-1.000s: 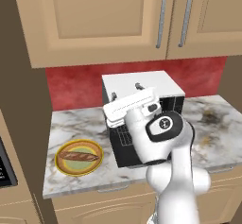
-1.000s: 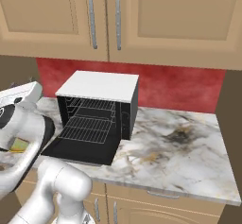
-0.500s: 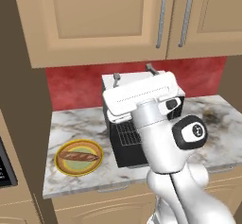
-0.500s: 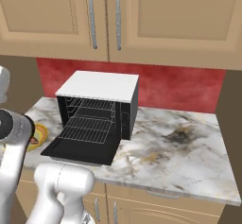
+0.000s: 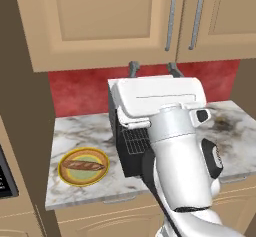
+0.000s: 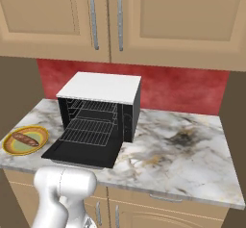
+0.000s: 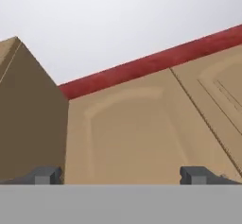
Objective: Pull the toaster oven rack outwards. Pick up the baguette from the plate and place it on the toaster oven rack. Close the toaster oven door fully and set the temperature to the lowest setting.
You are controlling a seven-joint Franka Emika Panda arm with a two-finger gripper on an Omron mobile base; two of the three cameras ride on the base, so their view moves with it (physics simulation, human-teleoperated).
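Right base view gives the clearest look at the toaster oven rack (image 6: pixel 90 130), a thin grey wire grid of parallel bars that sits partly out of the cavity of the toaster oven (image 6: pixel 101 107), with its front edge well past the mouth and its long axis running across the opening, left to right. Below it the toaster oven door (image 6: pixel 82 151) lies folded down flat on the counter (image 6: pixel 182 150), a black panel that looks smooth and hard. The oven itself is a boxy black body with a flat white top. The gripper (image 5: pixel 153 70) is raised high above this white top in the left base view, and its two grey fingers (image 5: pixel 133 69) stand well apart with nothing between them; in the hand view the tips point at the tan cabinet doors (image 7: pixel 142 133) and the red wall strip (so the hand looks upward and away from the rack). I judge that the rack lies below and in front of the hand, so the coming move asks for a long descent and a turn of the wrist toward the oven mouth. To the left, the baguette (image 6: pixel 25 139), a small brown loaf with tapered ends, rests on the plate (image 6: pixel 42 134), a round plate with a yellow-orange rim, on the marbled grey-white counter.
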